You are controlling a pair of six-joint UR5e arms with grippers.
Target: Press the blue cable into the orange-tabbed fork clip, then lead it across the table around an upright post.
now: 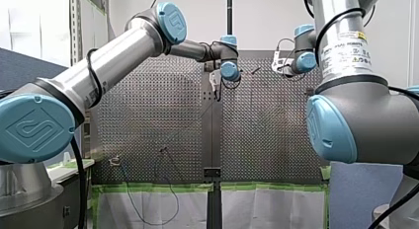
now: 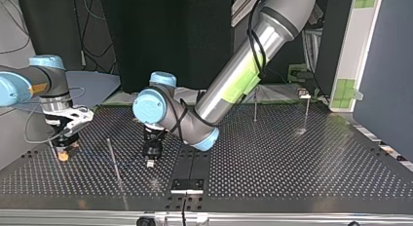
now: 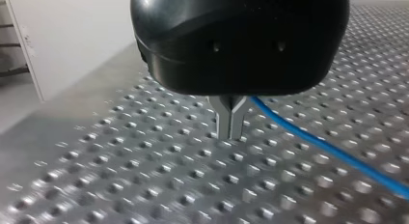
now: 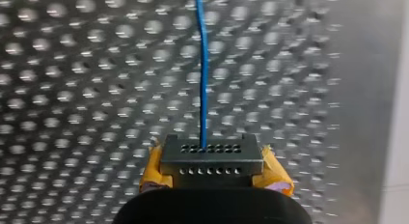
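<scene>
My right claw (image 2: pixel 63 145) is clenched on the blue cable (image 4: pixel 203 79), at the middle left of the top view, just over the worktop (image 2: pixel 292 167). My left claw (image 3: pixel 230 130) is clenched too, and the cable runs just behind it.

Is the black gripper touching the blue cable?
Cannot tell. In the left wrist view the blue cable disappears behind the black body of my left gripper, hiding any contact or gap.

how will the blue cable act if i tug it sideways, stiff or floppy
Likely floppy: the blue cable is thin and wavers slightly on its run. Probably light too, so it should follow a tug readily, though it may snag on holes in the perforated table.
</scene>
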